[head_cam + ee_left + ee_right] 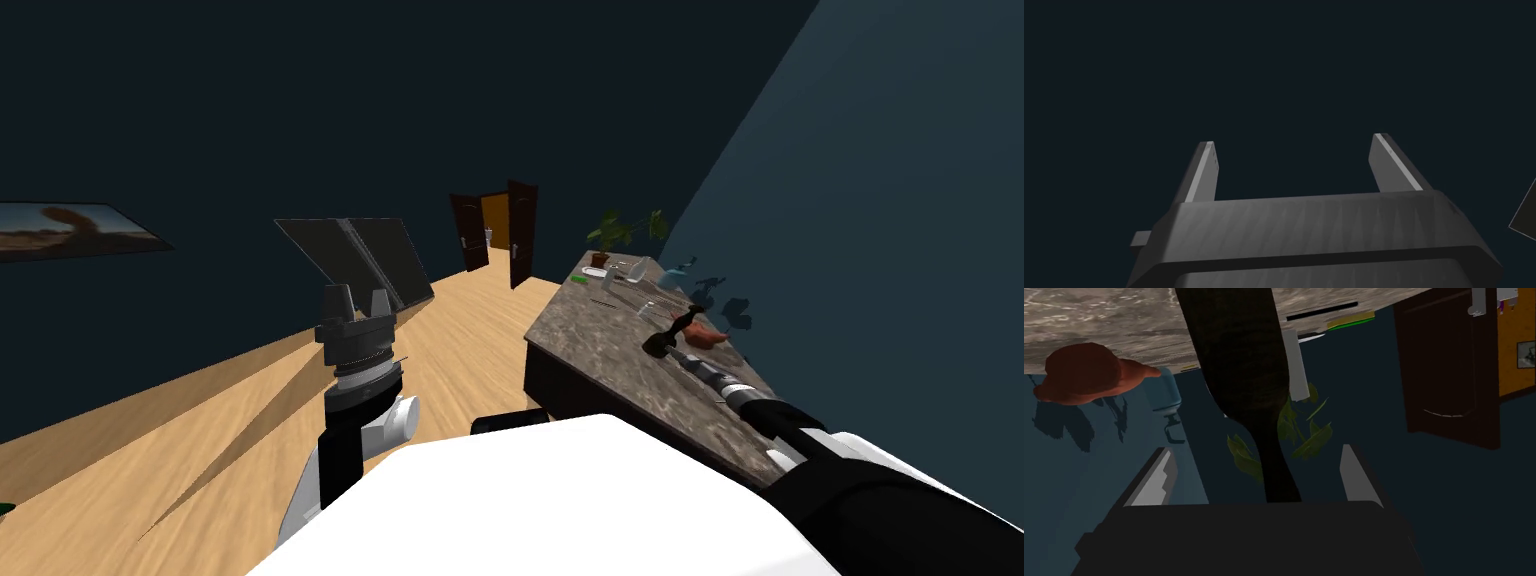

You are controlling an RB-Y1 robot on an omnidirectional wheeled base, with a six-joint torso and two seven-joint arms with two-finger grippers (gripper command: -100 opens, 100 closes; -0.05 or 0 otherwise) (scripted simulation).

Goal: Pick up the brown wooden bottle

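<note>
The dark brown bottle (1239, 363) stands on a mottled grey-brown countertop (1099, 318). Its narrow neck runs between the fingers of my right gripper (1256, 450), which is open, with a gap on each side of the neck. In the head view the bottle (684, 321) is a small dark shape on the countertop (590, 350), and my right gripper (670, 336) reaches it at the end of the outstretched right arm. My left gripper (355, 295) is held up over the floor, away from the counter, open with nothing in it (1293, 140).
A reddish-brown object (1079, 378) lies on the counter beside the bottle, with a pale blue jug (1166, 395) behind it. A leafy plant (625, 230) and several small items sit at the counter's far end. Dark doors (495, 235) stand open beyond the wooden floor.
</note>
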